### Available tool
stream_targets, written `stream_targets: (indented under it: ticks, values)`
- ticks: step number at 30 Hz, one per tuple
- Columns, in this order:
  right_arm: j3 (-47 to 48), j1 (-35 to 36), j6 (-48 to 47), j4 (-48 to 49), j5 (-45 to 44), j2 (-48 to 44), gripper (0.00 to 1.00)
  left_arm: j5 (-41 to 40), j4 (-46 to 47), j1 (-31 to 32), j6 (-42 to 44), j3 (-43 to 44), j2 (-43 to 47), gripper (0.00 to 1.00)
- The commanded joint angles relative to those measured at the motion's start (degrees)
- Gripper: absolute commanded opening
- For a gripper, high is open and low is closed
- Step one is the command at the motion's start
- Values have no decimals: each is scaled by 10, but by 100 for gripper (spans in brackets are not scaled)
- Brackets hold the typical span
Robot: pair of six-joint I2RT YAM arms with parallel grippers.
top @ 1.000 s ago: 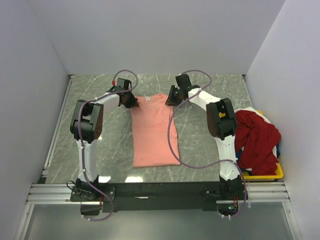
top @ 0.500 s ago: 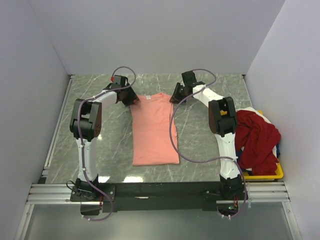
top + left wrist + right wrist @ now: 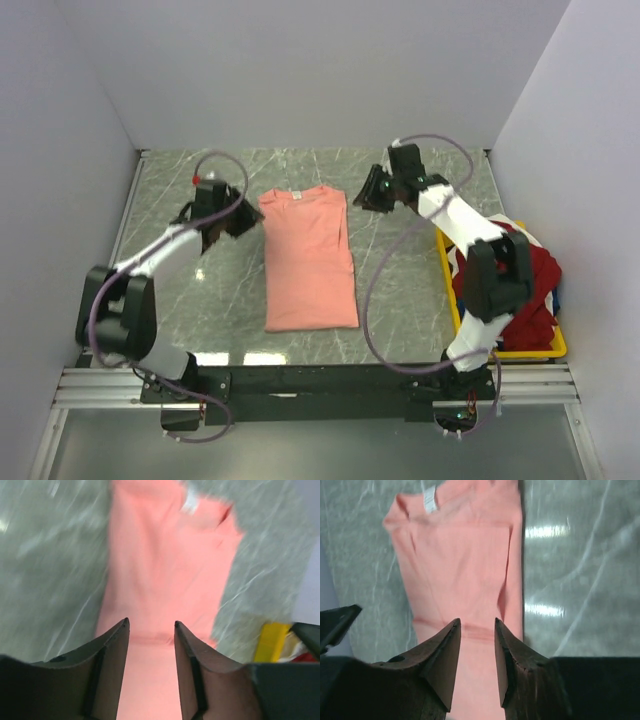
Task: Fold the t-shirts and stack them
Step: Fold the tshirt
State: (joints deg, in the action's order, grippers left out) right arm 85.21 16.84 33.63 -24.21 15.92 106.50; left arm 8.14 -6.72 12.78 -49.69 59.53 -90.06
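The salmon-pink t-shirt [image 3: 308, 255] is lying flat on the marble table [image 3: 400, 290] between the two sets of jaws, in a long narrow panel with its sleeves tucked in and its collar at the far end.

The left gripper [image 3: 243, 218] is hanging just off the shirt's far left corner. Its jaws are spread apart and gripping nothing, and no cloth is touching them. In the left wrist view the two dark fingers [image 3: 112, 647] of this gripper [image 3: 150, 630] are framing a clear gap. The shirt [image 3: 165, 570] is showing ahead of and beneath the fingertips, with the white neck label [image 3: 190, 502] far beyond them. That picture is blurred.

The right gripper [image 3: 368, 192] is hanging just off the shirt's far right corner. Its jaws are likewise parted and empty. From the right wrist camera the shirt [image 3: 465, 565] is spreading out ahead of the fingers [image 3: 445, 660] of this gripper [image 3: 477, 625], and a folded-over edge is running down the side by the bare marble. The label [image 3: 430, 500] is sitting at the end farthest from the fingertips.

Well away from the right jaws — out to their right and back toward the arm's base — the deep red t-shirt [image 3: 520, 280] is heaping up in the yellow bin [image 3: 527, 352], partly hidden by the right arm. Bits of white cloth [image 3: 462, 258] and dark blue cloth [image 3: 556, 300] are peeking out around it.
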Motion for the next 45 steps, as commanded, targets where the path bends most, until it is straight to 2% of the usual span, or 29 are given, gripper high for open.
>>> stream_targets:
  ticks: [1, 2, 4, 5, 10, 14, 17, 26, 32, 45]
  values:
    - [-121, 23, 11, 43, -12, -110, 41, -42, 10, 31, -40, -107, 87, 46]
    - [-182, 32, 15, 60, -15, -132, 41, -64, 6, 42, -45, -128, 129, 44]
    - [-236, 65, 23, 70, -29, -189, 40, -80, -13, 85, -58, -181, 168, 40]
    - [-288, 78, 33, 84, -38, -225, 40, -129, -23, 102, -66, -207, 201, 39]
    - [-408, 178, 65, 93, -105, -320, 40, -211, -88, 191, -128, -279, 292, 33]
    - [-506, 202, 103, 101, -123, -400, 40, -231, -89, 240, -178, -348, 359, 37]
    - [-550, 216, 125, 110, -125, -438, 41, -258, -101, 277, -214, -370, 377, 43]
    - [-614, 249, 180, 149, -112, -461, 43, -298, -136, 347, -321, -417, 414, 48]
    - [-657, 249, 212, 187, -103, -472, 43, -283, -116, 355, -333, -445, 427, 48]
    - [-689, 251, 238, 237, -79, -449, 43, -273, -121, 375, -348, -472, 461, 44]
